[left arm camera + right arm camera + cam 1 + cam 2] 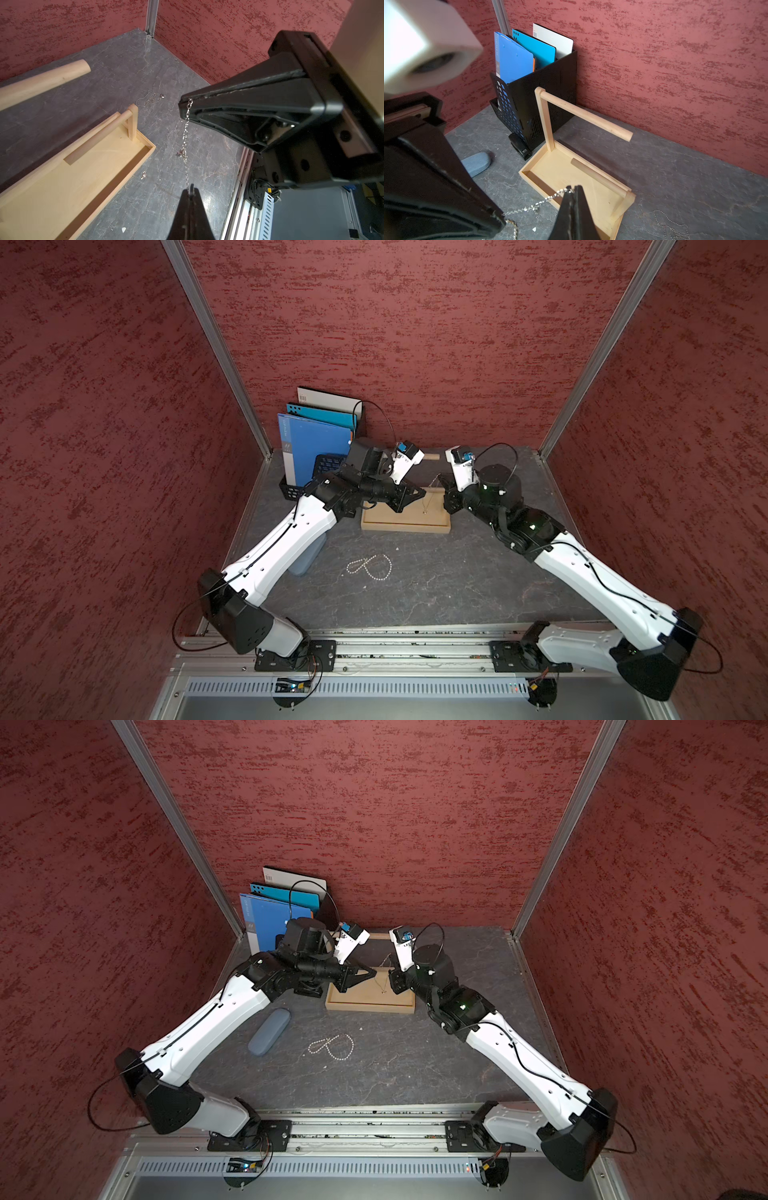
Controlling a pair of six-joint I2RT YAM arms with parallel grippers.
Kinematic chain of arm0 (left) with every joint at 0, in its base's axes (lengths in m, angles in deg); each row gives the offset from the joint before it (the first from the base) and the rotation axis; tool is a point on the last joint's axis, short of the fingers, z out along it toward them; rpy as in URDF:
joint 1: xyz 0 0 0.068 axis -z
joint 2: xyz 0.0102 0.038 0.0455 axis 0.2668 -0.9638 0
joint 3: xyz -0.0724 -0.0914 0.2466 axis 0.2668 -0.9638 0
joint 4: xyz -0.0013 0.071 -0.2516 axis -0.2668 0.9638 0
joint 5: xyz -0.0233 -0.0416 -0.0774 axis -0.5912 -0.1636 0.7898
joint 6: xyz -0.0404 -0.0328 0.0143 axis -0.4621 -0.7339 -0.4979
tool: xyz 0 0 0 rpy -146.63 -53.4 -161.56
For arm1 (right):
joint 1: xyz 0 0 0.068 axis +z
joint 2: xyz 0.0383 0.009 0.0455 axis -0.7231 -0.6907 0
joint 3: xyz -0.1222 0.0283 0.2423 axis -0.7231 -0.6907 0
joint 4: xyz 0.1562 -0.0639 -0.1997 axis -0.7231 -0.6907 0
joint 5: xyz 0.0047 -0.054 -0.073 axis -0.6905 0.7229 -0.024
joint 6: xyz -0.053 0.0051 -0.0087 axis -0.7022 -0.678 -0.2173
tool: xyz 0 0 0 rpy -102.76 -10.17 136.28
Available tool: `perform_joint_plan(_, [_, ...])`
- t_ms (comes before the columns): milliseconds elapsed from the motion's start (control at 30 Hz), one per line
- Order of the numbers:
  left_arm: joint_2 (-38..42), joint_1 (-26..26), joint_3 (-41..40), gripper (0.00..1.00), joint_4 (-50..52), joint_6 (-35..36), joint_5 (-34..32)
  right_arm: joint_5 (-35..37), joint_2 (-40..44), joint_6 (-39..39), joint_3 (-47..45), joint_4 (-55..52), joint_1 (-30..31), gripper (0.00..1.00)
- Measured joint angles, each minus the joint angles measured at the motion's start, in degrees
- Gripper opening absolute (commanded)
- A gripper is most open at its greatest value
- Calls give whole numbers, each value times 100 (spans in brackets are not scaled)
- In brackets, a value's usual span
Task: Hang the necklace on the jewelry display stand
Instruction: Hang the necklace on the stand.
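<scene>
Holding the thin silver necklace (pixel 184 135) up in the air, pinched tight at one end by the left jaws and at the other by the right jaws, close to the tray (pixel 532 159) of the wooden jewelry display stand (pixel 545 120). Next, probably: lift both ends above the long dowel arm (pixel 586 116), slide over its free tip, lower gently. Leave the bead chain (pixel 369 568) on the surface.

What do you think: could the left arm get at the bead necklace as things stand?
Probably not yet: the bead necklace lies unobstructed, but the left end effector is shut on a thin chain shared with the right end effector.
</scene>
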Motion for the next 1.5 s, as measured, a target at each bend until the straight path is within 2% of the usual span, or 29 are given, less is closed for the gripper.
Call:
perform_joint_plan(333, [-791,-175,817,0,-264,-28,-190,-214,-671,15,444,323,-664,0])
perform_joint_plan(733, [-1834,-245,2063,0,-487,-267,-81,-308,-1224,229,844,651,-1231,0])
perform_joint_plan(1133, [-3191,-291,3324,0,-560,-514,-125,-470,-2424,448,1589,868,-1672,0])
perform_joint_plan(1367, [-3335,-363,3327,0,-680,-649,-415,-750,-2962,551,1982,979,-1875,1])
perform_joint_plan(1500, [-3261,-402,2909,0,-944,-682,-629,-1126,-3294,553,2253,1001,-1888,2])
